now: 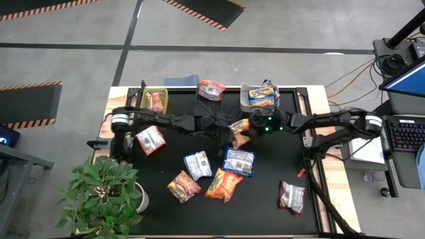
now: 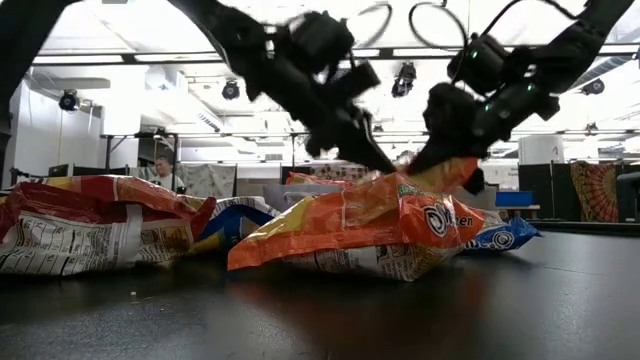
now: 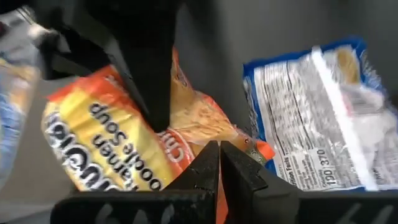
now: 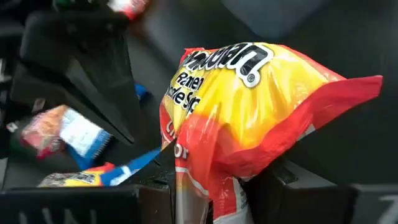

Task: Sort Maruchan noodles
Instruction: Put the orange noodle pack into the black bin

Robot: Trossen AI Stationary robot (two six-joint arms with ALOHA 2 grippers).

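A noodle packet [image 4: 249, 118] sits between the right gripper's [image 1: 243, 132] fingers [image 4: 292, 180]. The left gripper's [image 1: 224, 137] fingers [image 3: 211, 165] meet at that packet's corner, with another packet [image 3: 317, 124] just beside them.

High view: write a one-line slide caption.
Both grippers, left and right, meet over one orange packet mid-table.

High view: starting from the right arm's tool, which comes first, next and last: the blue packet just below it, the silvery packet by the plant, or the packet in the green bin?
From the right tool, pinching an orange packet:
1. Blue packet, just below, mid-table.
2. Silvery packet, on the left, above the plant.
3. Packet in the green bin, far left corner; close to the silvery one, but slightly farther.
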